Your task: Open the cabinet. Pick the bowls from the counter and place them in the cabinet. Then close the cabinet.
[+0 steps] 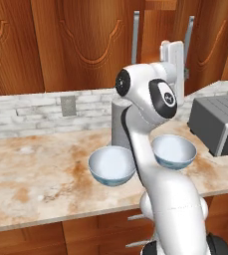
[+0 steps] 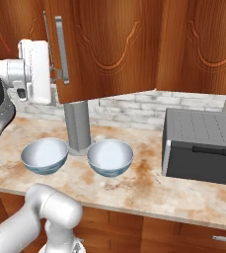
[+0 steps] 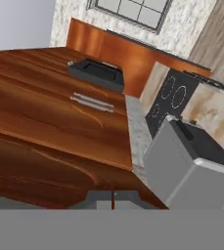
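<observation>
The cabinet's right door (image 2: 109,49) stands slightly ajar, its handle edge swung out from the wall. Its silver bar handle (image 1: 189,35) (image 2: 60,42) hangs beside the left door's handle (image 1: 135,37). My gripper (image 1: 185,73) (image 2: 59,74) (image 3: 112,199) is up at the lower part of the right handle, shut, with its fingertips against the bar; I cannot tell whether they clasp it. Two bowls (image 1: 112,165) (image 1: 174,151) sit side by side on the counter (image 1: 31,174) below. They also appear in the right base view (image 2: 44,155) (image 2: 110,156).
A grey upright cylinder (image 2: 78,126) stands just behind the bowls. A dark grey boxy appliance (image 2: 202,146) sits on the counter to their right. A pale brick backsplash (image 1: 31,112) runs along the wall. Drawers (image 1: 105,229) lie under the counter edge.
</observation>
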Robot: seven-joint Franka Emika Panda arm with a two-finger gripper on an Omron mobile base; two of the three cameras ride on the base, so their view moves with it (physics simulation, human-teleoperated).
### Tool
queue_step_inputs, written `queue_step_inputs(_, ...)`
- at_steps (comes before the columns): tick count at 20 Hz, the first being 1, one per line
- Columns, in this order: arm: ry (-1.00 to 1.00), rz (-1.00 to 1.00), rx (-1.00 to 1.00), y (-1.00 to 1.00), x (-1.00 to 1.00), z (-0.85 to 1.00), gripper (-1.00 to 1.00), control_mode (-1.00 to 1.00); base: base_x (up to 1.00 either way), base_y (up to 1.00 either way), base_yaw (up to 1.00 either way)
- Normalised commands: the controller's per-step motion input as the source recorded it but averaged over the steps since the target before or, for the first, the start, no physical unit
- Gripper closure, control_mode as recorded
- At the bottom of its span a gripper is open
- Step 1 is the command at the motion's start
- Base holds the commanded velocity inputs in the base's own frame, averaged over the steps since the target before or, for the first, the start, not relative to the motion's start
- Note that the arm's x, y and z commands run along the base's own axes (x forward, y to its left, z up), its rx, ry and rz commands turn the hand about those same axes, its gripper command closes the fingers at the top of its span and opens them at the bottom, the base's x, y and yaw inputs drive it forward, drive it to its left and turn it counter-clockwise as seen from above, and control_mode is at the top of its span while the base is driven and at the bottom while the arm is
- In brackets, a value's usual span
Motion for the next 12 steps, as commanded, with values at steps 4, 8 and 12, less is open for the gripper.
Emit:
queue_step_inputs(4,-0.21,0.0,-0.01,0.92,-0.73,0.0,1.0,-1.0,0.0,0.0,0.0)
queue_step_inputs(8,-0.17,0.0,-0.07,1.0,-0.04,0.0,1.0,-1.0,0.0,0.0,0.0)
queue_step_inputs(12,0.0,-0.04,-0.02,0.2,0.24,-0.01,1.0,-1.0,0.0,0.0,0.0)
